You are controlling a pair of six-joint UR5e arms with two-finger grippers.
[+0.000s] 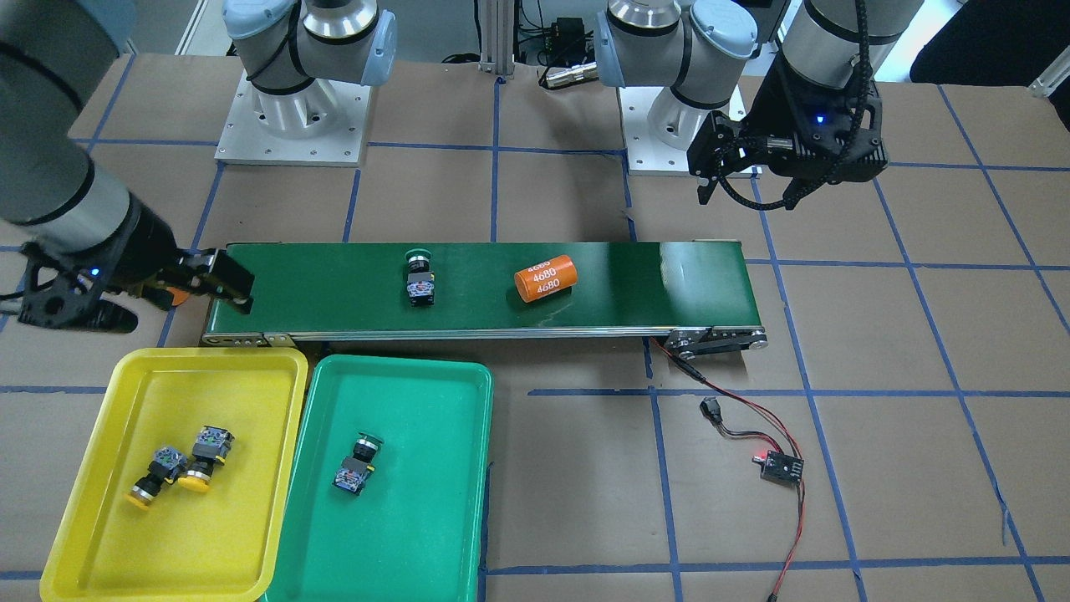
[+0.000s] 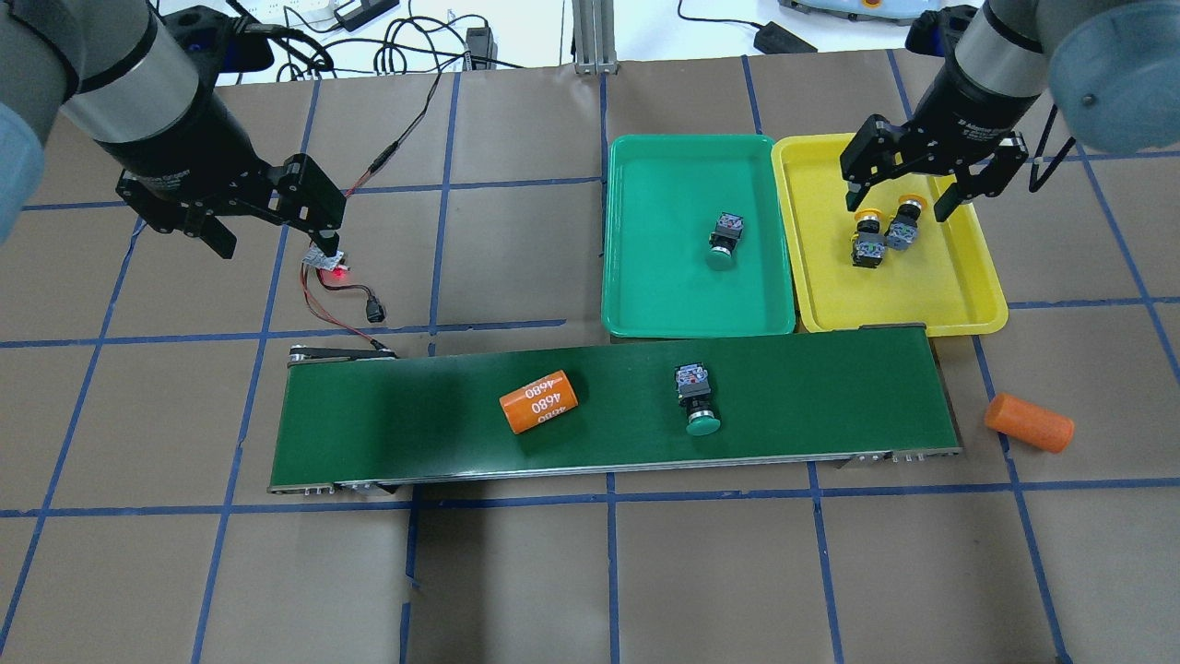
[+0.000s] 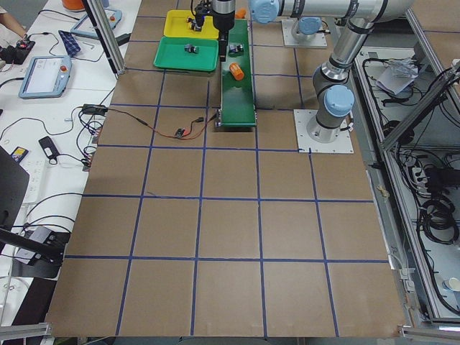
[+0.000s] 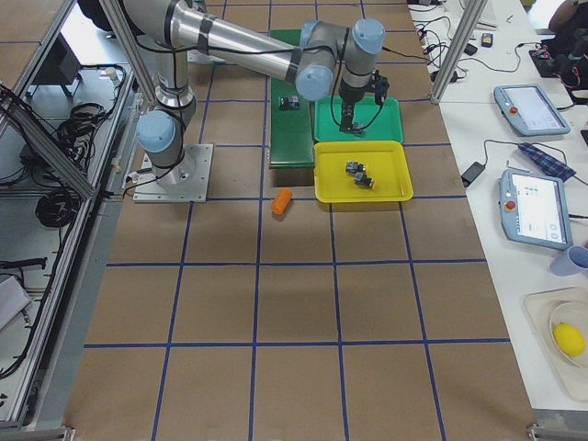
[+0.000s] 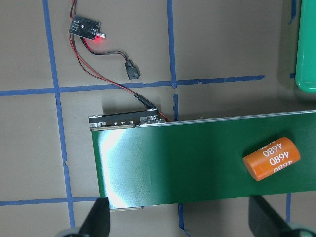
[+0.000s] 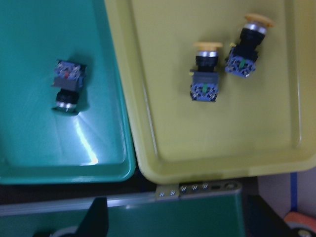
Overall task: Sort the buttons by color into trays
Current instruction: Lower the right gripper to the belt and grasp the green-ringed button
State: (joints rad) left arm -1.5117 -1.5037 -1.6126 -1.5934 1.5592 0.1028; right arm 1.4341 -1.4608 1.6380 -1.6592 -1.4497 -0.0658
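one green button [image 2: 694, 399] is unsorted, lying on the belt [image 2: 415, 433]; your right gripper [image 2: 899, 207] hangs empty, fingers apart, beyond the belt's far edge, left gripper [image 2: 272, 240] also apart; next, lower onto that button

A robotics lab: teach pendants [image 4: 533, 209], cable bundles [image 3: 437, 215] and aluminium framing [image 3: 102, 36] ring the blue-taped table [image 3: 230, 237].

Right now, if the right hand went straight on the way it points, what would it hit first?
Probably the yellow tray, on bare floor between the yellow-capped buttons and the rim beside the conveyor belt. The right hand hangs open and high, so depth is uncertain; it might catch that rim.
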